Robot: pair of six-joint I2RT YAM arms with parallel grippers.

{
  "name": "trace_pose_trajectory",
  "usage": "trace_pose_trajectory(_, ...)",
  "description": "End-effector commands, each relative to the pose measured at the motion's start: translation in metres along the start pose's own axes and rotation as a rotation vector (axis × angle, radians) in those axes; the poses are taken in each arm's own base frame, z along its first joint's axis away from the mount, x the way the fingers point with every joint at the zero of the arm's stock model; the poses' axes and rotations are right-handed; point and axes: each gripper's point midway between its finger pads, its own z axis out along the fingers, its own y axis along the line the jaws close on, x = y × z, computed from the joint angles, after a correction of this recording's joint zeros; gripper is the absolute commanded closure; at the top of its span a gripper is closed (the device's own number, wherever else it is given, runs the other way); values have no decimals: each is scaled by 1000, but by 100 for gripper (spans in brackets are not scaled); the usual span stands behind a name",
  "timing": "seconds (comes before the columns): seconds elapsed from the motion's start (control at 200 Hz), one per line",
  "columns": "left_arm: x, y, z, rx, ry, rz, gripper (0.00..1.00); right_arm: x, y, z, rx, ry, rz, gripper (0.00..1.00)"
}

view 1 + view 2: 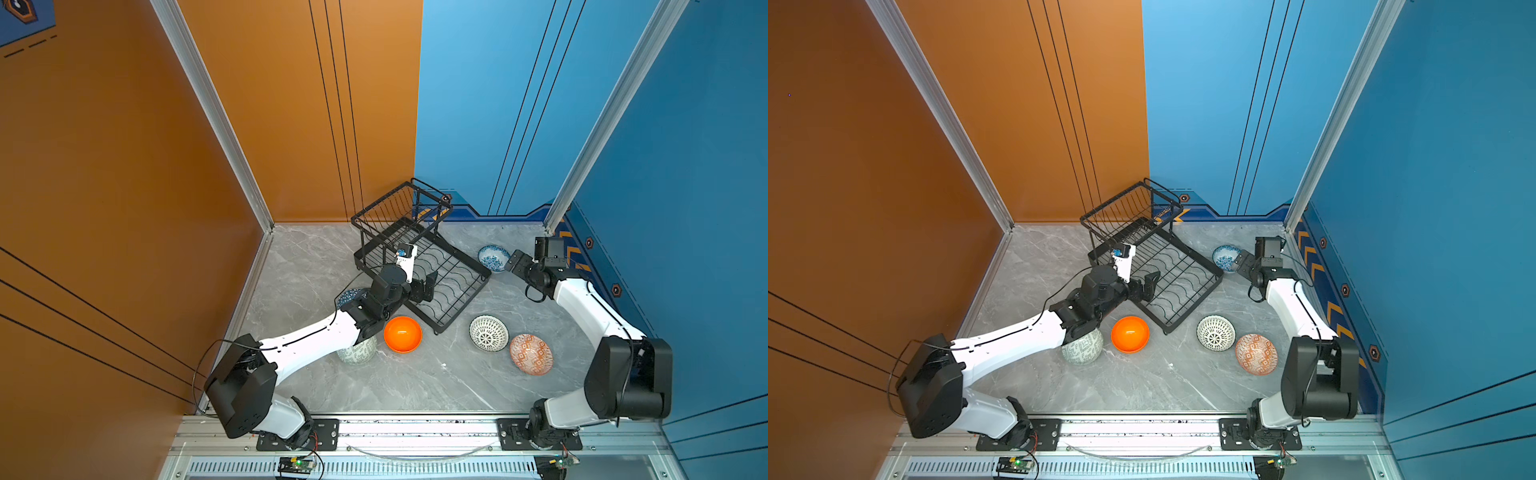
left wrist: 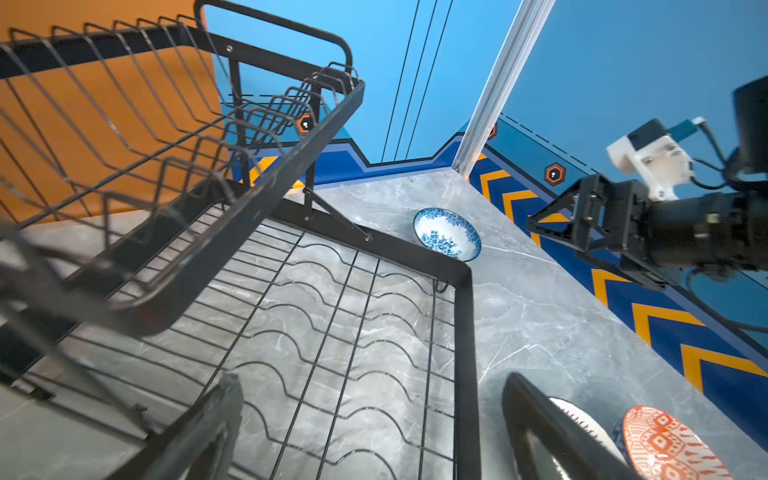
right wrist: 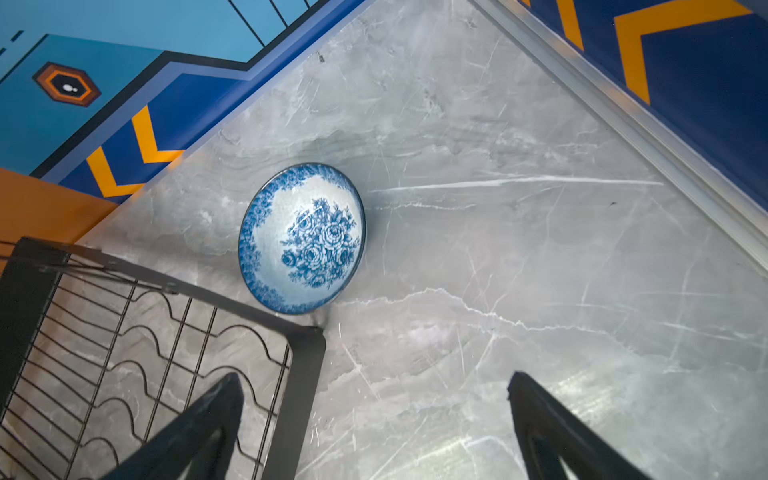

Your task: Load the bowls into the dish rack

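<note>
While both arms are poised over the table [image 1: 415, 386], nothing has been loaded: the dish rack [image 1: 464, 301] stands empty, both its wavy lower tier and its raised basket. All six bowls remain to be moved.

- Near side of the rack: the orange bowl [image 1: 402, 333] sits just off the rack's near corner. The lattice bowl [image 1: 488, 332] and, beside it, the red-orange patterned bowl [image 1: 531, 354] lie farther to the right.
- Right corner of the rack: the floral bowl [image 3: 303, 237] rests just beside the frame. Whether it touches the frame cannot be told.
- Left of the rack: the pale green bowl [image 1: 1082, 347] is half covered by the left arm [image 1: 316, 336]. What appears to be the blue-patterned bowl [image 1: 349, 296] shows only as a sliver behind that arm.

The left gripper [image 1: 432, 286] hangs over the rack's lower tier, jaws spread wide and holding nothing. The right gripper [image 3: 374, 377] is near the floral bowl, on the side away from the rack. Its jaws are likewise parted and empty, which suggests this bowl is the first candidate.

The near side of the basket is cut off in the left wrist view and blurred close to the lens.
</note>
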Motion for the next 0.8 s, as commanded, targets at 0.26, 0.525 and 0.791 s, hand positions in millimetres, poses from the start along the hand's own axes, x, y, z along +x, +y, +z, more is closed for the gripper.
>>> trace_pose_trajectory(0.26,19,-54,54,200,155,-141,2,3,13,62,-34,170,5,12)
trace_pose_trajectory(0.525,34,-59,70,211,204,-142,2,11,17,98,-50,258,20,26)
trace_pose_trajectory(0.791,41,-60,73,214,238,-124,2,14,14,122,-17,285,6,41)
